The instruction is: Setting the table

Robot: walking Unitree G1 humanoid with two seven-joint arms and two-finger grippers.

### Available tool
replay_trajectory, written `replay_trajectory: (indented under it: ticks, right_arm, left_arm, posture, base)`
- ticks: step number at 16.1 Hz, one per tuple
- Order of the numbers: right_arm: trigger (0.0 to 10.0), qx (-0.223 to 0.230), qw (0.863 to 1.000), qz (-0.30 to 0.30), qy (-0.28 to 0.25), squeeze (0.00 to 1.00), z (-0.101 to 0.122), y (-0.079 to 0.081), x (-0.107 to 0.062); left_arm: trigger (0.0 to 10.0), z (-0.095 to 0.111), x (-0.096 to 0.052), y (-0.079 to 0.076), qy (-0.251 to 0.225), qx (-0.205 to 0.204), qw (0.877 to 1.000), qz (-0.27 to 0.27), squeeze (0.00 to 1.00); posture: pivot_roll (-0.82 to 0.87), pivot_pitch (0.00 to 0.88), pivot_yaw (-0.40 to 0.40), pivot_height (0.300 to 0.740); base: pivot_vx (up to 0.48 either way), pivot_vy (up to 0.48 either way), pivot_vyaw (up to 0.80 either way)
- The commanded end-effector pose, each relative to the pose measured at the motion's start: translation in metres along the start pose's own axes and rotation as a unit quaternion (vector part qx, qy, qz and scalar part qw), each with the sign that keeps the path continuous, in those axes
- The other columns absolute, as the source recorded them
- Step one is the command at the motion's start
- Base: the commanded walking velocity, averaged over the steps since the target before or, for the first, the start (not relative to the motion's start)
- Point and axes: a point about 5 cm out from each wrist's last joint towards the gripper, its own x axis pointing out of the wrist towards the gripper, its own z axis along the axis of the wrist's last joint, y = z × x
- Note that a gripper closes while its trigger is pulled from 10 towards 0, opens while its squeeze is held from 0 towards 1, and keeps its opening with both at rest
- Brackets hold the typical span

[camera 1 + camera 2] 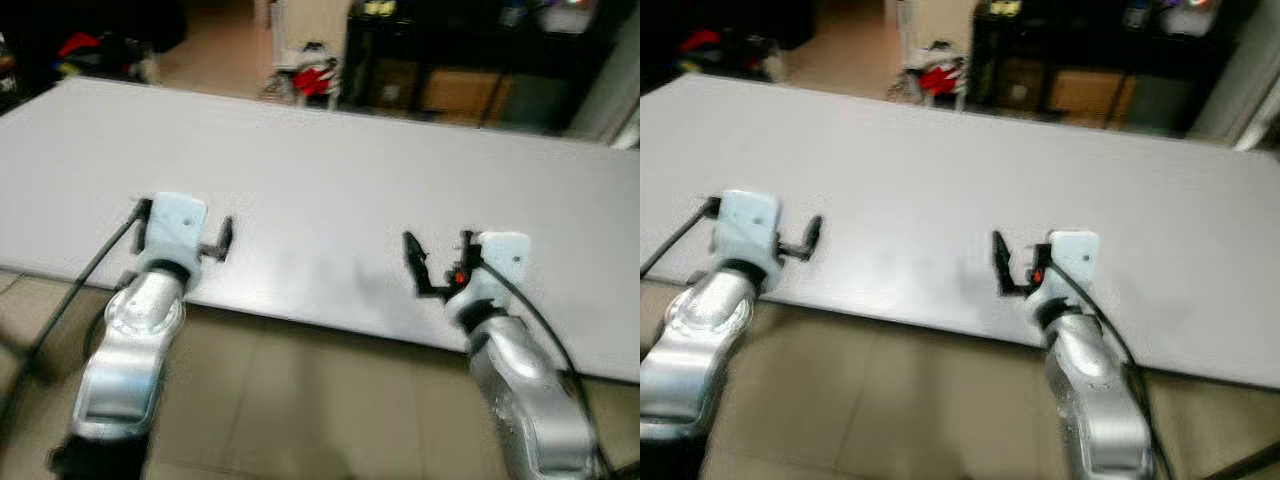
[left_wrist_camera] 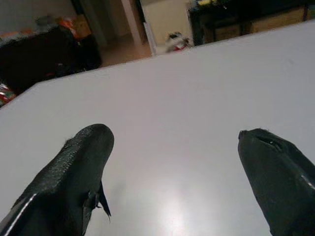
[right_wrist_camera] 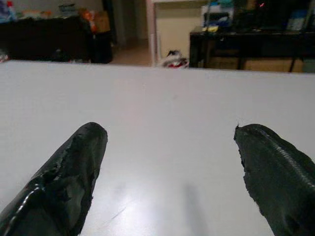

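Table [image 1: 330, 170], wide, flat and pale grey with a smooth, faintly glossy top, is lying right before the robot, its near edge running across under both wrists and its bare surface stretching to the far edge, where dark shelves [image 1: 450, 60] and a small red and white thing [image 1: 315, 78] on the floor are showing, too blurred to name. Nothing to lay out is showing on the top, so the likeliest trouble, as I judge it, is reaching over a slick surface with nothing to grip, or a wrist knocking the near edge while the blurred head views are making aim poor. Left gripper [image 1: 185, 232] is hovering just over the near edge toward the left corner, its long black rubbery fingers [image 2: 78, 167] spread apart and holding nothing. Right gripper [image 1: 438, 262] is hovering over the near edge further right, fingers [image 3: 74, 172] likewise parted and empty.
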Motion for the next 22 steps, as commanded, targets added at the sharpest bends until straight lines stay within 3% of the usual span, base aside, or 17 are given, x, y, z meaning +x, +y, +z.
replay_trajectory:
  ticks: [1,8,11,18,22]
  right_arm:
    - [10.0,0.010,1.000,0.020,-0.002,0.00,0.002,0.007,0.002]
    - [10.0,0.012,0.998,0.062,0.003,0.00,-0.001,0.014,0.005]
    - [10.0,0.009,0.997,0.080,0.003,0.00,-0.001,0.014,0.007]
    - [10.0,0.022,0.996,0.086,0.003,0.00,-0.005,0.015,0.008]
    - [10.0,0.056,0.997,0.055,0.000,0.00,-0.007,0.006,0.010]
  left_arm:
    - [10.0,0.002,-0.001,0.006,-0.001,0.007,1.000,0.009,0.00]
    - [10.0,0.004,-0.004,0.011,-0.006,0.012,1.000,0.020,0.00]
    - [10.0,0.009,-0.007,0.010,-0.024,0.029,0.999,0.016,0.00]
    - [10.0,0.011,-0.007,0.016,-0.026,0.036,0.999,0.023,0.00]
    - [10.0,0.013,-0.004,0.021,-0.024,0.025,0.999,0.025,0.00]
  posture:
    - [0.03,0.000,-0.024,0.740]
    - [0.06,0.000,-0.045,0.740]
    - [0.07,0.000,-0.052,0.740]
    - [0.08,0.000,-0.054,0.740]
    - [0.08,0.000,-0.026,0.740]
  base:
    - [0.000,0.368,0.80]
    - [0.000,0.369,0.80]
    - [0.000,0.000,0.80]
    - [0.000,-0.480,0.80]
    - [0.000,0.336,0.80]
